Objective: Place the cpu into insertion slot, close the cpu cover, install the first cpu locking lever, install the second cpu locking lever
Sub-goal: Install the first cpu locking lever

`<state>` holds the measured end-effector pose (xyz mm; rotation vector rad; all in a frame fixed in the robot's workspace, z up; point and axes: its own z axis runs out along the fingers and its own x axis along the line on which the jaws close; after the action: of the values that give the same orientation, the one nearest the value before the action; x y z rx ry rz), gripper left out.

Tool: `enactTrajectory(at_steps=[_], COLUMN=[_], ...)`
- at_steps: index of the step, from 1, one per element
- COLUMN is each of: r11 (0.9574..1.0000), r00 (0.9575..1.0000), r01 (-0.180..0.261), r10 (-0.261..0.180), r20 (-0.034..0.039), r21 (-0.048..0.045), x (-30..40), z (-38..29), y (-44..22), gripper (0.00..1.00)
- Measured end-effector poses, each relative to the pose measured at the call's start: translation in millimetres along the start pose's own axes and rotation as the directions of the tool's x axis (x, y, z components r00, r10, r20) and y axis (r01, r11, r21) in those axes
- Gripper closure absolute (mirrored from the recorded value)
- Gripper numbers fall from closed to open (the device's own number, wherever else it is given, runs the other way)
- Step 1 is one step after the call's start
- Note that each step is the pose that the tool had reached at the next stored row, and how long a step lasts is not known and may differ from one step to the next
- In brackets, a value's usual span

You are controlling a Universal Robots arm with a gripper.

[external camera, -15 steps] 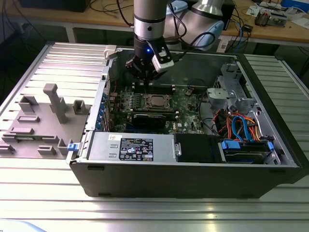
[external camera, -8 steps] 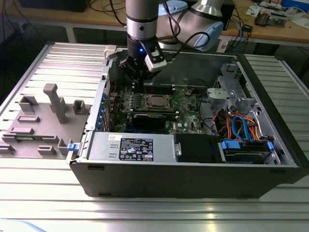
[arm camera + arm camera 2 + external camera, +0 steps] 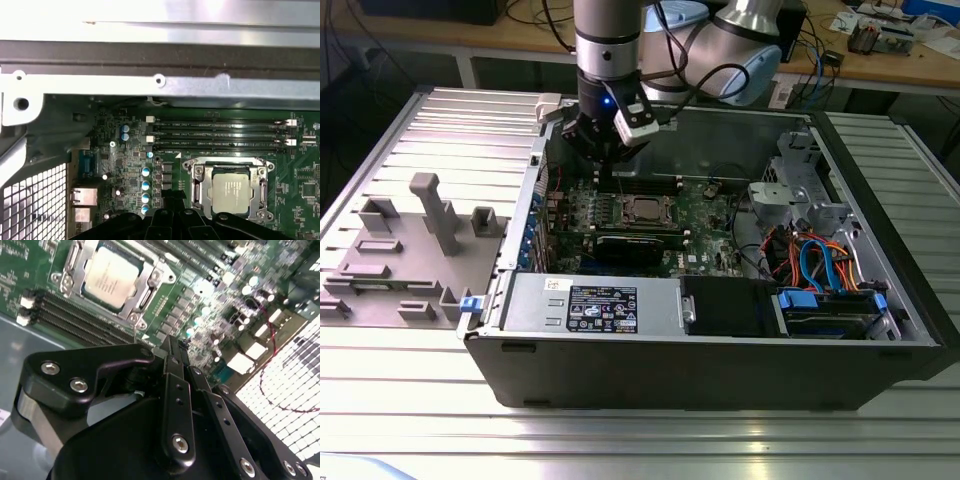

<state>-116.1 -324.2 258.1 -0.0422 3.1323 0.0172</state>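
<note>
Inside the open dark metal computer case (image 3: 720, 370) we see the green circuit board (image 3: 705, 210). The black gripper (image 3: 171, 346) hangs above it, fingers pressed together, empty. The thin silver cpu cover (image 3: 196, 187) lies closed around the silver-grey square cpu (image 3: 230, 189), seated in the insertion slot (image 3: 227, 161).

one edge of cpu cover (image 3: 196, 186) hidden behind gripper (image 3: 172, 214), insertion slot (image 3: 646, 209) details too small in exterior view
</note>
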Motion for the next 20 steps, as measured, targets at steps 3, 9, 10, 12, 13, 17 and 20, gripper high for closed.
enactTrajectory(at_steps=[3, 9, 10, 12, 13, 17, 20], r11=[1.0, 0.9999, 0.9999, 0.9998, 0.9998, 0.9998, 0.9998], r00=[1.0, 0.9998, 0.9998, 0.9997, 0.9997, 0.9997, 0.9997], r01=[0.008, 0.015, 0.016, 0.018, 0.019, 0.02, 0.021], r10=[-0.008, -0.015, -0.016, -0.018, -0.019, -0.02, -0.021], r20=[0.0006, 0.0096, 0.0115, 0.0135, 0.0142, 0.0145, 0.0144], r21=[-0.0001, 0.0002, 0.0003, 0.0002, 0.0003, 0.0004, 0.0004], x=[-0.1, -0.2, -0.2, -0.3, -0.3, -0.4, -1.4], z=[-0.1, -1.0, -1.1, -1.1, -1.1, -1.1, -1.1], y=[6.6, 13.4, 14.2, 14.4, 14.4, 14.5, 14.4], gripper=[0.89, 0.89, 0.89, 0.89, 0.89, 0.89, 0.89])
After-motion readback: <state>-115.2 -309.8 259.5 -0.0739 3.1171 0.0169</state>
